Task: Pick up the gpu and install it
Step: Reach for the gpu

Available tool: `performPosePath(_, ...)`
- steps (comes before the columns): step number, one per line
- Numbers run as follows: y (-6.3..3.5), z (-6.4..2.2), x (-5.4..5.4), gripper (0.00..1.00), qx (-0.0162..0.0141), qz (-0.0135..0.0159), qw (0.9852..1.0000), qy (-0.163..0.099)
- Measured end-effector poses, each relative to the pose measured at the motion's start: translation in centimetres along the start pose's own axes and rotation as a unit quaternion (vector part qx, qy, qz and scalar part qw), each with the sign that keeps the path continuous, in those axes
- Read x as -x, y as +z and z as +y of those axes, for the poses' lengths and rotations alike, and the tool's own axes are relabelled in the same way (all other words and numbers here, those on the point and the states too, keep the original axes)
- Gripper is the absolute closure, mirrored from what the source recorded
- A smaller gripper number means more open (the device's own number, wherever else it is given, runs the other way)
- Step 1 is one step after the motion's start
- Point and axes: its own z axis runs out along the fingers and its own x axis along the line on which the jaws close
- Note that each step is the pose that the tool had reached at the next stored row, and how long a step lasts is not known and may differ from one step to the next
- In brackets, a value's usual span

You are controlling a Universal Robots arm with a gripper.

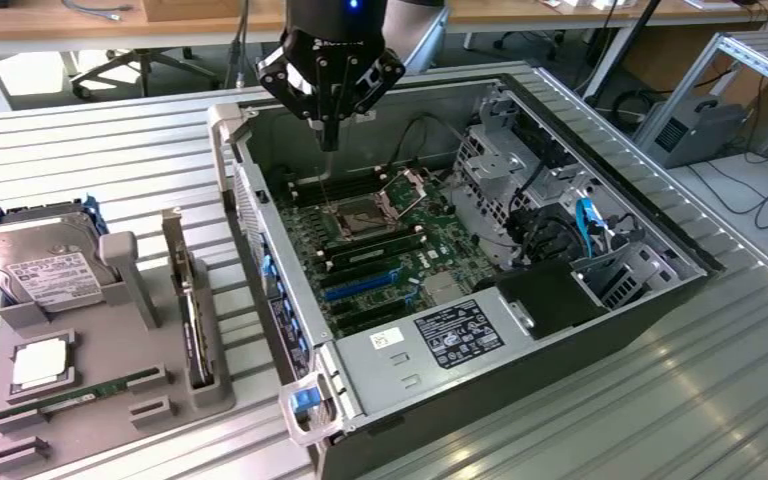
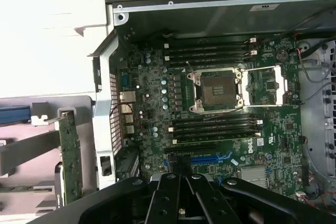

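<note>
Gripper (image 1: 329, 132), clenched empty, hovers over the open black computer case (image 1: 518, 400), while the thin dark gpu card (image 1: 189, 305) stands on edge in the grey holder (image 1: 91, 420) at seven o'clock, so a clean pick likely needs square alignment over its top edge.

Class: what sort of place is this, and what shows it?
Probably a robotics lab or test workshop: a robot gripper hangs over an open computer case on a slatted metal bench, with an office chair behind.
</note>
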Motion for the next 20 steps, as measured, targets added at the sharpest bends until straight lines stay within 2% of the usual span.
performPosePath(20, -0.05, -0.14, -1.9, 0.89, 0.0000, 0.0000, 1.0000, 0.000)
